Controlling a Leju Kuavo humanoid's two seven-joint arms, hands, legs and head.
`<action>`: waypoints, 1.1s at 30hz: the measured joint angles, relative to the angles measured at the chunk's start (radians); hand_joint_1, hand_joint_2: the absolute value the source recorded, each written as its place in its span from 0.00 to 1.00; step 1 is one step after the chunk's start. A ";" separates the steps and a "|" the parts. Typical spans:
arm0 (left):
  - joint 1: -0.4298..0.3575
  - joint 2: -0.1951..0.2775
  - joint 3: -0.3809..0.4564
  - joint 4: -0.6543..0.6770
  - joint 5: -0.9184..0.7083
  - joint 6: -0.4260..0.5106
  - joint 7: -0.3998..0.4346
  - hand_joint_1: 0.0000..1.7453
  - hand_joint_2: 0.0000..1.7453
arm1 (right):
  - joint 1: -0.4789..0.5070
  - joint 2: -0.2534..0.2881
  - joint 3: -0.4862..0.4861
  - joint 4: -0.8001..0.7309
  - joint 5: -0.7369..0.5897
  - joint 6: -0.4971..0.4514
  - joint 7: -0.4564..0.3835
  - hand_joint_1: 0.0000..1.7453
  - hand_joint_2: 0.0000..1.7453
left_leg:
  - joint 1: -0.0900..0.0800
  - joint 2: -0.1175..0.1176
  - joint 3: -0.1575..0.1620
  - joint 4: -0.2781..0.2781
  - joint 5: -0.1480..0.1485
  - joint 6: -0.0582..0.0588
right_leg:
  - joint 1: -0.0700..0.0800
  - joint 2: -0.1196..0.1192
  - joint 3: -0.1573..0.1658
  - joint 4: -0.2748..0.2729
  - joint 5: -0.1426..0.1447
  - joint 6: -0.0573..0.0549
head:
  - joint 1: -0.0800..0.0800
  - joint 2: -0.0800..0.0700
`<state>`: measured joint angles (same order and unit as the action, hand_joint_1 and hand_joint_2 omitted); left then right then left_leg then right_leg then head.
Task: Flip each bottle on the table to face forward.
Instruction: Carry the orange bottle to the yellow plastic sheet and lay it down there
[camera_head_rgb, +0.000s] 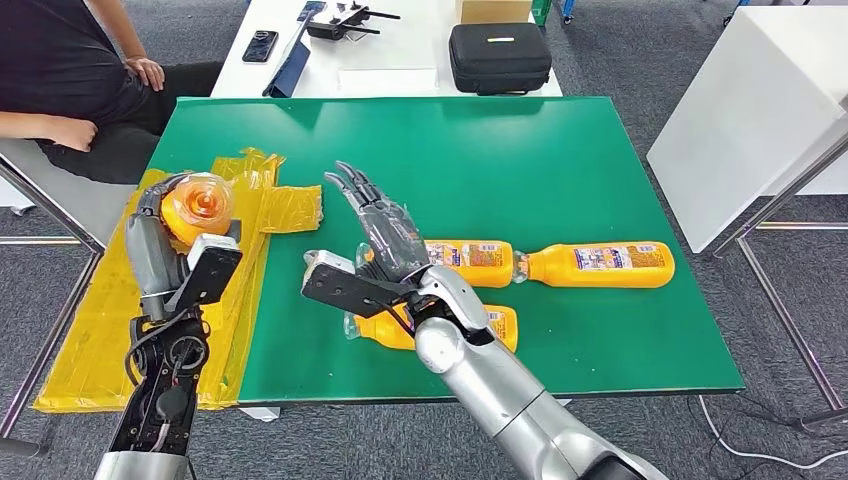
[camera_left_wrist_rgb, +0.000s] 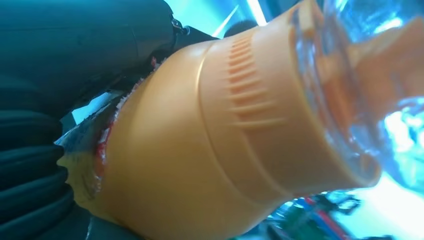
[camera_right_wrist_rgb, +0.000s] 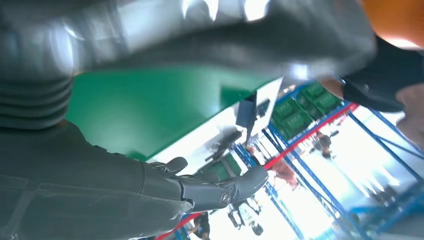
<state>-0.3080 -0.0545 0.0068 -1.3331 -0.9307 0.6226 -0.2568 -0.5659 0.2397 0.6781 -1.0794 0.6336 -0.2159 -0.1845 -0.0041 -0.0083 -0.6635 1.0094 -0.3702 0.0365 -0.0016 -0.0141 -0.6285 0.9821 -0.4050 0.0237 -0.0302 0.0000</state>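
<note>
My left hand (camera_head_rgb: 165, 250) holds a bottle (camera_head_rgb: 198, 207) lifted off the desk (camera_head_rgb: 560, 170), its capped neck turned up toward my head camera, above the yellow sheet (camera_head_rgb: 255, 215) at the desk's left edge. The fingers are mostly hidden behind the bottle; from the left wrist the orange body (camera_left_wrist_rgb: 200, 150) crowds the lens, with a torn label edge near my dark palm, and I cannot make out which way its label faces.

My right hand (camera_head_rgb: 375, 225) is open, fingers stretched out together and holding nothing, hovering over the middle of the green desk. It covers the cap end of one lying bottle (camera_head_rgb: 470, 262), but I do not touch it. In the right wrist view the fingers (camera_right_wrist_rgb: 215, 187) show extended in the air, the thumb (camera_right_wrist_rgb: 200, 35) a grey blur close to the lens.

Another bottle (camera_head_rgb: 605, 264) lies just right of that one, neck toward it, label up. A third (camera_head_rgb: 500, 325) lies nearer me, largely hidden under my right forearm (only its ends show).

A person (camera_head_rgb: 90, 80) sits at the far left, cut off by the frame. On the white table (camera_head_rgb: 400, 60) beyond lie a black case (camera_head_rgb: 498, 56) and a phone (camera_head_rgb: 260, 45).
</note>
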 joint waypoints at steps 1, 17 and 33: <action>-0.002 0.004 0.000 0.010 -0.048 0.004 0.024 1.00 1.00 | 0.006 -0.004 -0.003 -0.013 0.003 0.006 -0.001 0.00 0.00 | 0.000 0.000 0.000 0.000 0.000 0.000 | 0.000 0.000 0.000 0.000 0.000 0.000 | 0.000 0.000; -0.149 0.063 -0.090 0.698 -0.536 0.042 0.223 1.00 1.00 | 0.155 -0.150 0.101 -0.199 0.127 0.217 0.064 0.00 1.00 | 0.000 0.000 0.001 0.000 -0.002 -0.002 | 0.000 0.001 0.001 0.000 0.000 0.000 | 0.000 0.000; -0.164 0.083 -0.100 0.783 -0.369 -0.025 0.116 0.00 0.00 | 0.198 -0.281 0.153 -0.227 0.316 0.242 0.246 0.00 1.00 | 0.001 0.000 0.013 -0.001 -0.004 -0.005 | 0.000 0.003 0.012 0.000 -0.002 -0.002 | 0.000 0.000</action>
<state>-0.4724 0.0288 -0.0932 -0.5497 -1.2994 0.5980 -0.1413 -0.3674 -0.0416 0.8315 -1.3060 0.9497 0.0261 0.0613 -0.0030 -0.0081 -0.6504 1.0087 -0.3741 0.0318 -0.0013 -0.0111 -0.6162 0.9824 -0.4066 0.0218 -0.0305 0.0000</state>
